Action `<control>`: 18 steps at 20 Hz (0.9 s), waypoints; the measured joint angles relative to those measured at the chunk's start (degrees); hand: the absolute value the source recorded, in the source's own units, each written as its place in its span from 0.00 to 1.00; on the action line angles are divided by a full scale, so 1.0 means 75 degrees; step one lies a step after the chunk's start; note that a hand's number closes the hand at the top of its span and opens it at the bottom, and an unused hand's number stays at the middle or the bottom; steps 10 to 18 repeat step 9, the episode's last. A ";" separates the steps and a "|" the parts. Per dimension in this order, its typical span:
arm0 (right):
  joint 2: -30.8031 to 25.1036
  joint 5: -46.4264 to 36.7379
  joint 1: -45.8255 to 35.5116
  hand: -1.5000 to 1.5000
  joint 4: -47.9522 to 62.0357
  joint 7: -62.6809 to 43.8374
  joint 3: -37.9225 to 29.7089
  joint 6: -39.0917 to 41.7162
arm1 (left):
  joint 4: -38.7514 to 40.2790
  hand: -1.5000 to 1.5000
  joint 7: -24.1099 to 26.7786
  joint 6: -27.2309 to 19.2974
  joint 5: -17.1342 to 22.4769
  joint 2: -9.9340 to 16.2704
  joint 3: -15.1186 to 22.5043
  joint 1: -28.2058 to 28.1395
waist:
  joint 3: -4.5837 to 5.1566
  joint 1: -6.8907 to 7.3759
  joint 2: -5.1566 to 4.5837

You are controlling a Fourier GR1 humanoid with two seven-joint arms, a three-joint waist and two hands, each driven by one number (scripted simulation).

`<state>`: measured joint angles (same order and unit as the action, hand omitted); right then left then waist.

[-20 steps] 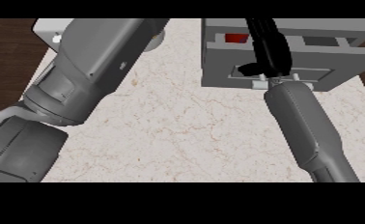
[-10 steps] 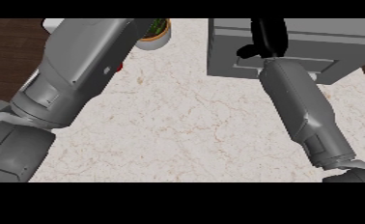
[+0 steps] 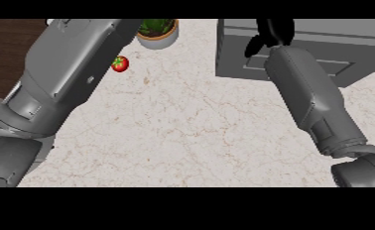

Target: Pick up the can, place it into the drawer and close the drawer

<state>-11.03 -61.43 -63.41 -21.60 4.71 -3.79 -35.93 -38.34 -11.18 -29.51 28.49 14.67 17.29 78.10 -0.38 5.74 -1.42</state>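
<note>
From my remote seat I see a pale marbled surface (image 3: 190, 135) with a grey drawer unit (image 3: 344, 43) at upper right, its front flush, so I judge the drawer closed and the task nearly done. The can is not visible, presumably inside. My right hand (image 3: 275, 31) rests against the unit; whether it is open I cannot tell. The left hand is out of view. A potted plant (image 3: 157, 30) and tomato (image 3: 120, 64) sit upper left.

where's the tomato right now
In the head view the tomato lies on the counter at upper left, right beside the left forearm and just below-left of the potted plant.
</note>
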 measured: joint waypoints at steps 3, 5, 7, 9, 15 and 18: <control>-0.0018 0.0128 -0.0133 0.00 0.0204 0.0229 -0.0144 0.0047 | -0.0359 0.00 -0.0162 0.0048 -0.0014 0.0125 0.0056 -0.0220 | -0.0013 0.0030 -0.0011; 0.0004 0.0269 -0.0212 0.00 0.0262 0.0507 -0.0268 0.0111 | -0.0533 0.00 -0.0195 0.0063 -0.0027 0.0215 0.0063 -0.0340 | -0.0026 0.0020 -0.0043; 0.0018 0.0438 -0.0231 0.00 0.0295 0.0821 -0.0419 0.0119 | -0.0728 0.00 -0.0239 0.0113 -0.0006 0.0307 0.0054 -0.0520 | -0.0030 0.0000 -0.0055; -0.0007 0.0548 -0.0254 0.00 0.0367 0.1028 -0.0543 0.0132 | -0.0988 0.00 -0.0291 0.0189 0.0019 0.0438 0.0046 -0.0701 | -0.0029 0.0025 -0.0053; -0.0007 0.0548 -0.0254 0.00 0.0367 0.1028 -0.0543 0.0132 | -0.0988 0.00 -0.0291 0.0189 0.0019 0.0438 0.0046 -0.0701 | -0.0029 0.0025 -0.0053; -0.0007 0.0548 -0.0254 0.00 0.0367 0.1028 -0.0543 0.0132 | -0.0988 0.00 -0.0291 0.0189 0.0019 0.0438 0.0046 -0.0701 | -0.0029 0.0025 -0.0053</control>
